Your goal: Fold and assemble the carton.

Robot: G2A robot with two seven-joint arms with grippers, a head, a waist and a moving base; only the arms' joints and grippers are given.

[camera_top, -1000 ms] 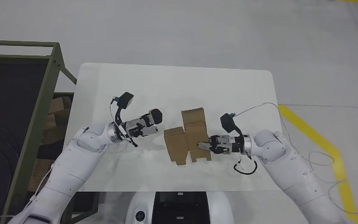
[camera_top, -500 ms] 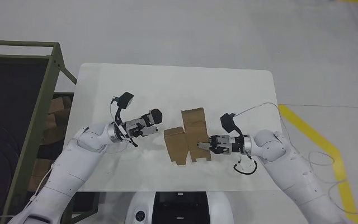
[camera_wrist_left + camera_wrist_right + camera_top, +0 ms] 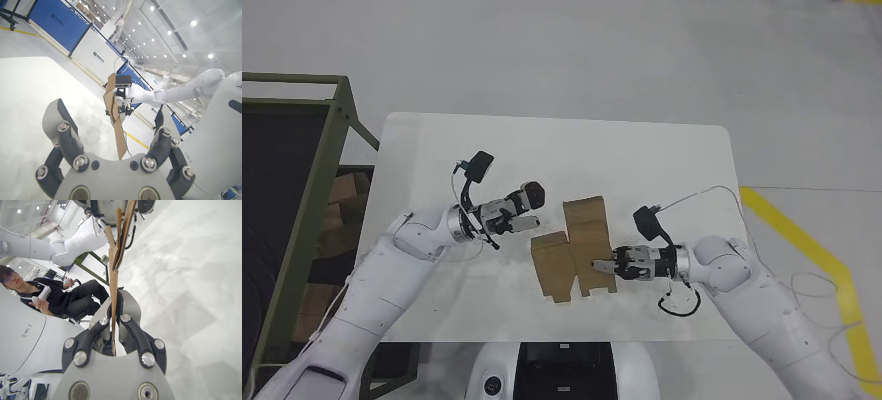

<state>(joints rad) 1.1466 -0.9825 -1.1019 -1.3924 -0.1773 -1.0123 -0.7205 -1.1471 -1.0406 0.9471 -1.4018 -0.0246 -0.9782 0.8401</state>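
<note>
In the right gripper [image 3: 113, 298], flat carton [image 3: 577, 250] edge pinched, left gripper [image 3: 109, 108] spread wide nearby

The flattened brown carton [image 3: 572, 250] is sitting around the middle of the white table [image 3: 542, 150]. The right gripper [image 3: 600, 265] is pinching its right edge, down low, and the left gripper [image 3: 532, 220] is hovering just beside the carton's far left corner.

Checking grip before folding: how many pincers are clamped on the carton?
1. The right pincer is shut on the carton; the left pincer is open beside it.
</note>
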